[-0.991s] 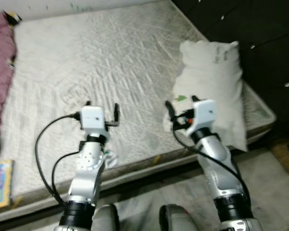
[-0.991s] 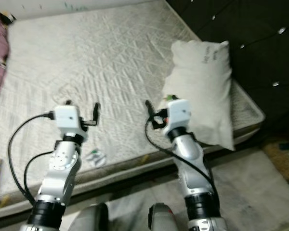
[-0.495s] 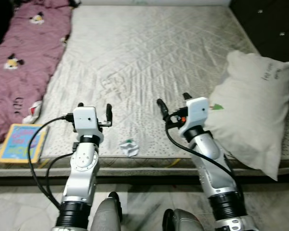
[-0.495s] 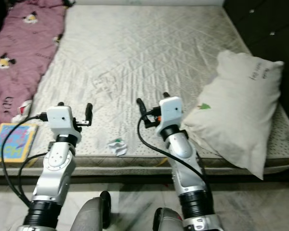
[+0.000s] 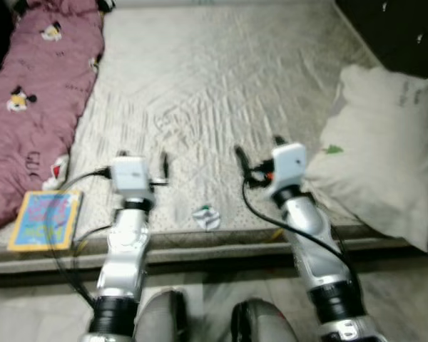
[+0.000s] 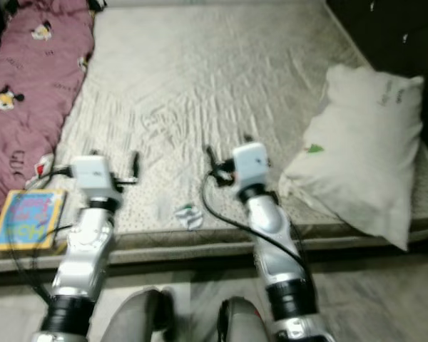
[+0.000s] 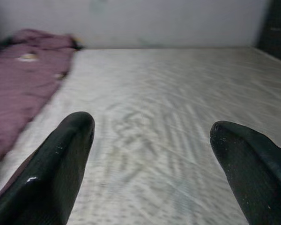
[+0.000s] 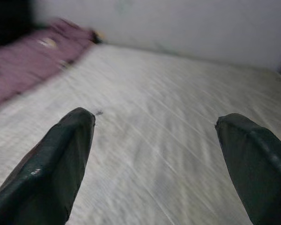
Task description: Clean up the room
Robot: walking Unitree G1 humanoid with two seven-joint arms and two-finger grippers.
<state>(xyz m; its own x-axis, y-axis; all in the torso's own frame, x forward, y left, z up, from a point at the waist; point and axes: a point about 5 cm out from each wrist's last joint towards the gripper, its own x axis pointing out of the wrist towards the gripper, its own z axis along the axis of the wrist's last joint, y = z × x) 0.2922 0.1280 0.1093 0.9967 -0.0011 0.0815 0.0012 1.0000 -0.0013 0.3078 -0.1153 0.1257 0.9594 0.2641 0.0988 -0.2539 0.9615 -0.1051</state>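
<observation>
Jaws on left gripper (image 5: pixel 141 158) and right gripper (image 5: pixel 258 151) gape wide, empty, over the mattress (image 5: pixel 221 85); looks like approach step, with crumpled wrapper (image 5: pixel 206 217) between and below them near the bed edge, so next: lower one onto it.

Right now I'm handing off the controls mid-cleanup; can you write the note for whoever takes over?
Left gripper: open, empty, held over the mattress near its front edge.
Right gripper: open, empty, beside the pillow.
Things: crumpled paper between the two arms at the mattress edge; book at the front left corner; maroon blanket along the left side.
Done: nothing picked up yet.
Left: paper, book, blanket, pillow. Head views are blurred.
</observation>
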